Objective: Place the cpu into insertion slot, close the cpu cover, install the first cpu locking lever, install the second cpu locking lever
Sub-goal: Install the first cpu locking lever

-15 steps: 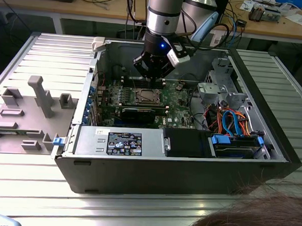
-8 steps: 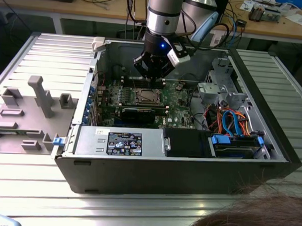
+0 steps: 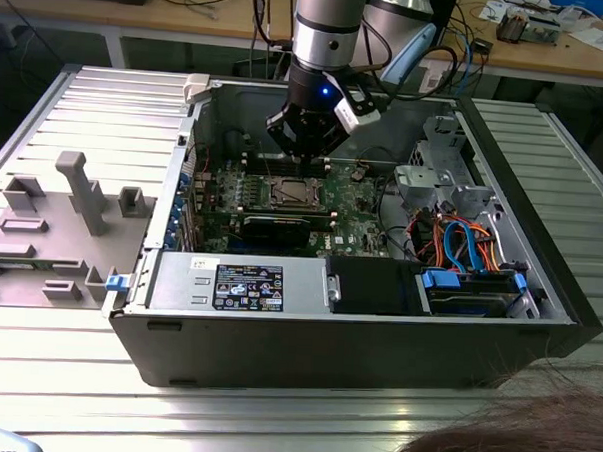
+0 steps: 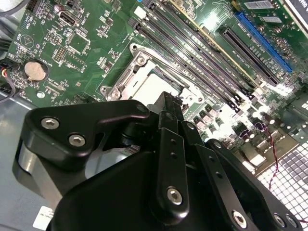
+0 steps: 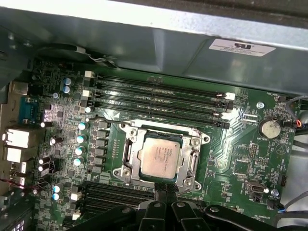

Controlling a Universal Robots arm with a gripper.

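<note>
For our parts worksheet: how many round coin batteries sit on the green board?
1. The coin battery sits on the green board, apart from the cpu; the gripper may hide others.

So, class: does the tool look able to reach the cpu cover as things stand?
Probably yes: the tool hangs just above the cpu cover at its edge, inside the open case, with nothing between them.

Electronics lab: cable-strewn workbench (image 3: 579, 60), open computer case (image 3: 326, 349), ribbed metal table (image 3: 74, 381).
</note>
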